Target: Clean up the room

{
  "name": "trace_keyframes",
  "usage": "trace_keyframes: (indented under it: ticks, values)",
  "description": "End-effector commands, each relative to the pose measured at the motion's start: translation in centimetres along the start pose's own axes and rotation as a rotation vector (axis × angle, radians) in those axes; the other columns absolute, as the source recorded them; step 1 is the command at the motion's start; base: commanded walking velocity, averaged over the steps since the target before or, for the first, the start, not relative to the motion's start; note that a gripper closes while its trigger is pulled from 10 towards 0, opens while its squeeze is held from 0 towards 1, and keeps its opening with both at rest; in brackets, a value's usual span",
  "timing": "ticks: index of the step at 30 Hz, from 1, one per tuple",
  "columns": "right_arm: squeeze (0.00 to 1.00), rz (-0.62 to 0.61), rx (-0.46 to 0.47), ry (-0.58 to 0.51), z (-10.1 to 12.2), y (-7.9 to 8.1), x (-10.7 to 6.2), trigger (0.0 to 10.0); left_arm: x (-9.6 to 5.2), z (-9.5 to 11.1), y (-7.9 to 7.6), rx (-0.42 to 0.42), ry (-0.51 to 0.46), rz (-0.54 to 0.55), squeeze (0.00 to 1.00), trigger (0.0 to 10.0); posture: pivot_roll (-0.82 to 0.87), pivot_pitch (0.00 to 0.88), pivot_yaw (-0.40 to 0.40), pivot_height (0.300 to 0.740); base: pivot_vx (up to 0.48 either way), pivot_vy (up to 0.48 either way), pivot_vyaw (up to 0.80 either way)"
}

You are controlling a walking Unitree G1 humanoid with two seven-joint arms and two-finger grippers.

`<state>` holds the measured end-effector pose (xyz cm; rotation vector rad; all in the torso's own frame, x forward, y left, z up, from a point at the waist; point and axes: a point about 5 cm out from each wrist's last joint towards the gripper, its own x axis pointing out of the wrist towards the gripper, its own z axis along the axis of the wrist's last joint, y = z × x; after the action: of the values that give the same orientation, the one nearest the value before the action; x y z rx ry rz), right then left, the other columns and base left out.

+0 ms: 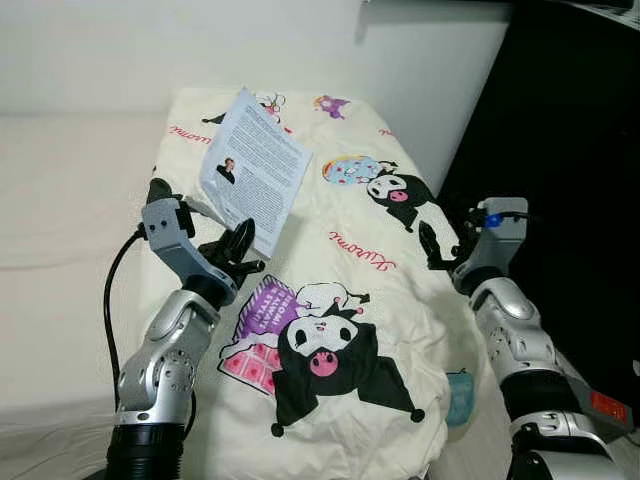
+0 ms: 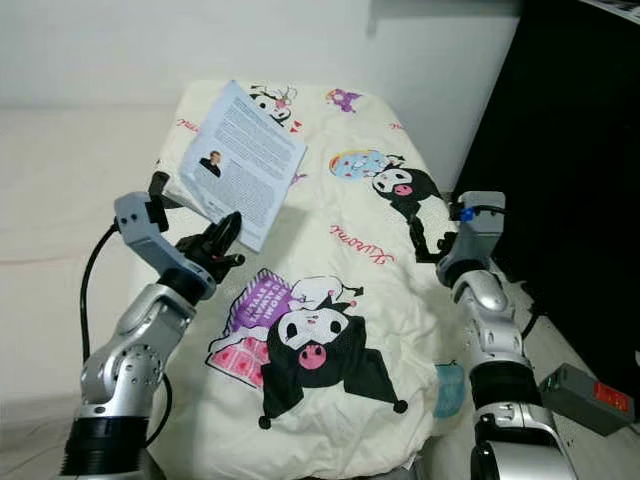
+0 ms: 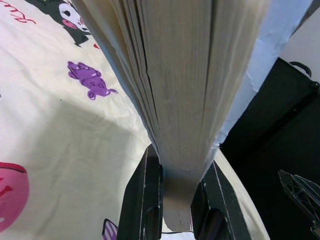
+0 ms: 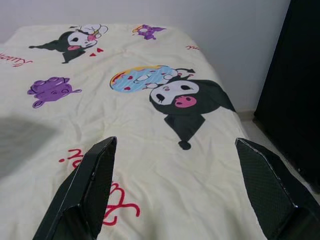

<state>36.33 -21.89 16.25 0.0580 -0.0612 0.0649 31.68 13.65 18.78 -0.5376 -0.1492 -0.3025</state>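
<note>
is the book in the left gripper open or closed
Closed. The book shows only its printed back cover, and the left wrist view shows its pages stacked together between the left gripper jaws.

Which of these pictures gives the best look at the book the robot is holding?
The right eye view: the book shows its whole printed back cover, held by the left gripper. The left eye view matches. The left wrist view shows its page edges pinched between the fingers.

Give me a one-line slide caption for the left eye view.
Left gripper holds a book above the cartoon-print blanket; right gripper hovers open.
</note>
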Motion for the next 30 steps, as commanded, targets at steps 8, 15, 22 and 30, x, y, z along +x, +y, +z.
trace_keyframes:
  ticks: [8,15,22,30]
  values:
    - [1.00,-0.001,0.010,0.038,-1.3,0.1,-0.7,10.0,0.5,0.4,-0.6,-0.006,-0.033,-0.040,0.00,10.0,-0.03,0.000,-0.075,0.482,-0.073,0.000,0.00]
    - [0.00,0.007,0.015,0.040,-1.5,0.3,-0.9,10.0,0.6,0.3,-0.6,-0.003,-0.032,-0.042,0.00,10.0,-0.04,0.000,-0.070,0.522,0.000,0.000,0.00]
    - [0.00,-0.003,0.023,0.045,-1.7,0.3,-1.1,10.0,0.3,-0.3,-0.3,0.004,-0.006,-0.029,0.00,10.0,-0.04,0.000,-0.070,0.552,0.000,0.000,0.00]
    - [0.00,0.007,0.022,0.053,-2.0,0.5,-1.3,10.0,0.2,-0.6,-0.1,0.019,0.023,-0.019,0.00,10.0,-0.04,0.000,-0.073,0.577,-0.218,0.000,0.00]
